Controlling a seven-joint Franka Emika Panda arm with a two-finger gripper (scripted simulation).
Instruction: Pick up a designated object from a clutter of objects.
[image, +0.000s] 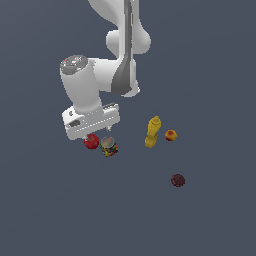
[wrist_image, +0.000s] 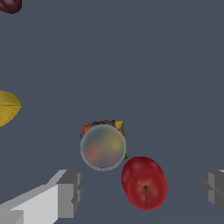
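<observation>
Gripper (wrist_image: 142, 192) spread wide, fingers (wrist_image: 65, 192) on either side and holding nothing; the red apple (wrist_image: 145, 183) sits below, between them, stem dimple up. Beside the apple, close against it, stands the multicoloured can (wrist_image: 103, 145). Exterior view: the hand hangs well above apple (image: 91, 142) and can (image: 108, 146). Off towards that view's right stand the yellow bottle (image: 152, 132) and, just beside it, the small orange-yellow fruit (image: 171, 135); the dark maroon ball (image: 178, 180) lies well apart.
</observation>
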